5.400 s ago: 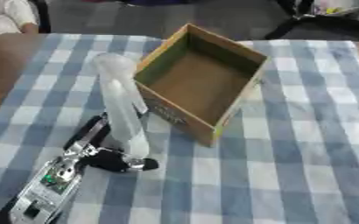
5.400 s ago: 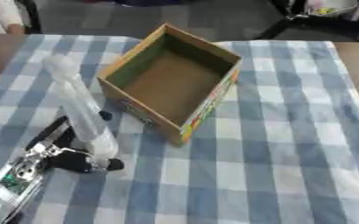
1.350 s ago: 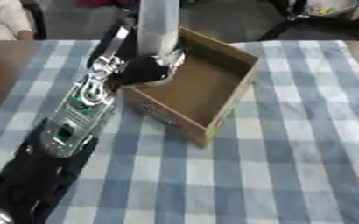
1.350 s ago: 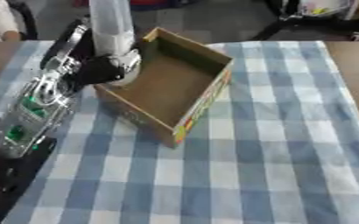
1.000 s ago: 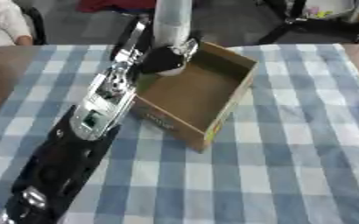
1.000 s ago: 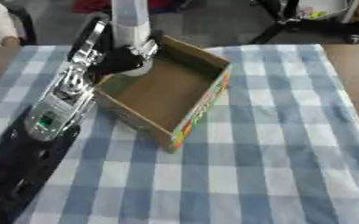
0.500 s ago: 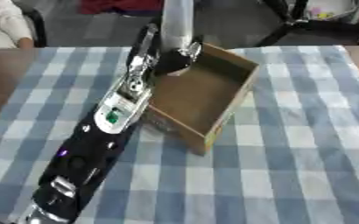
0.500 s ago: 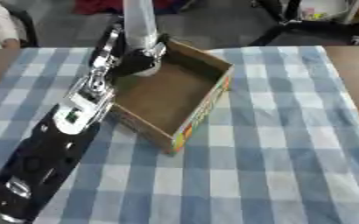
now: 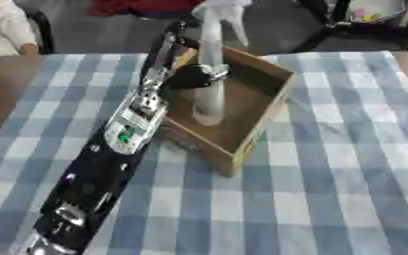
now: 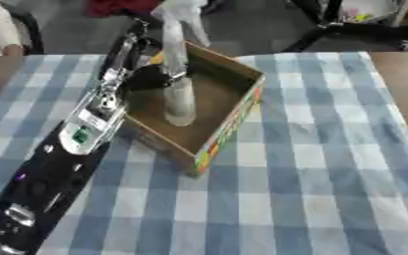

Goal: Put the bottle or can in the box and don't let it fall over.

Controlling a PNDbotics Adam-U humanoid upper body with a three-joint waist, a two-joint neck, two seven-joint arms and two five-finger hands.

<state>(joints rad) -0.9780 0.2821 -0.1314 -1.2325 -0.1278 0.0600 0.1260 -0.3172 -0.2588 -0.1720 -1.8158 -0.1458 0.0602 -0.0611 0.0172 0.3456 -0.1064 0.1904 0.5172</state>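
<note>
Tall clear plastic spray bottle [image 9: 209, 74] released, standing upright inside open brown cardboard box [image 9: 261, 115], base on floor; left hand [image 9: 190, 76] open around mid-body, likely so it won't tip. Right hand unseen.

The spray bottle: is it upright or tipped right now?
Upright. The spray bottle stands vertical with its base down inside the cardboard box, released by the left hand. It rests on the box floor.

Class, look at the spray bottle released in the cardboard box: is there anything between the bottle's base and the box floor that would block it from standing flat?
Nothing visible. The left hand has released the spray bottle upright inside the cardboard box, its base on the bare floor.
</note>
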